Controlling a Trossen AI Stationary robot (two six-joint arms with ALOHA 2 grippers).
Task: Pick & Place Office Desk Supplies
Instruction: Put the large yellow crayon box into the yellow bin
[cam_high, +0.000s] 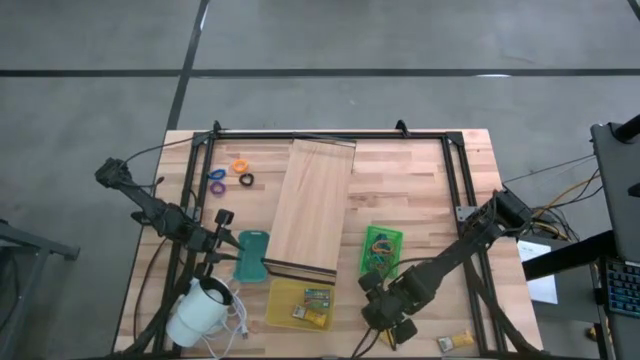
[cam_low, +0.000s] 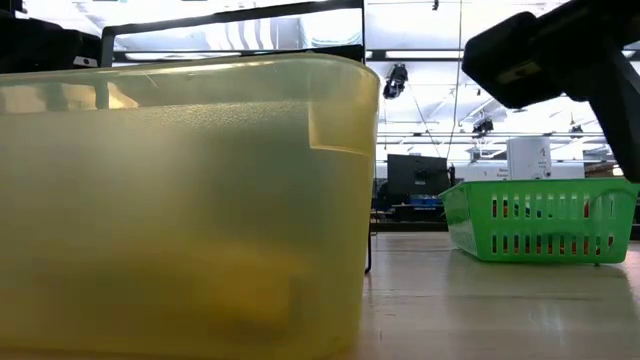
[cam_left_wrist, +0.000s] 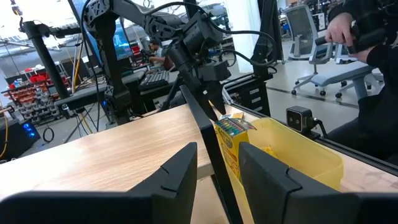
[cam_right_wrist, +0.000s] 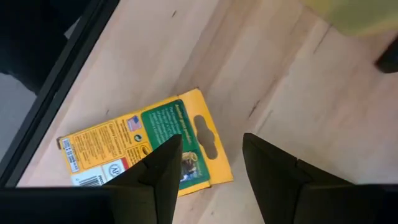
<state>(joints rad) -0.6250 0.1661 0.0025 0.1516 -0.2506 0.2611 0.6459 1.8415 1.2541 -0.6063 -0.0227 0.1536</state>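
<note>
High view: 2 arms over a wooden worktop (cam_high: 420, 180). Right gripper (cam_high: 385, 318) hangs low near the front edge, just beside the yellow bin (cam_high: 300, 303); left gripper (cam_high: 222, 238) waits at the left, by a teal item (cam_high: 250, 255).

Right wrist view: right gripper (cam_right_wrist: 205, 165) stands with fingers (cam_right_wrist: 163, 167) apart and nothing between them, directly above a yellow-and-green crayon box (cam_right_wrist: 149, 152) lying flat on the worktop near the black frame rail (cam_right_wrist: 56, 81). 1 finger overlaps the box's hang-tab end; contact cannot be told.

Left wrist view: left gripper (cam_left_wrist: 217, 168) has its fingers parted w/ a gap, apparently holding something; it looks toward the yellow bin (cam_left_wrist: 298, 152), where a 2nd crayon box (cam_left_wrist: 233, 134) leans against the wall.

Other supplies (high view): orange ring (cam_high: 239, 166), purple ring (cam_high: 217, 176) and black ring (cam_high: 246, 179) at the far left; green basket (cam_high: 381, 248) w/ contents right of the long board (cam_high: 315, 205); small packet (cam_high: 455, 342) at the front right.

Step in hand, as judged: grasp of the flat box. To do it well: centre the fingers across the box's narrow width, not the tab; descend until tips nearly meet the wood; close evenly. Risk: a thin, flat box may slide or tip; the rail nearby limits approach from that side.
</note>
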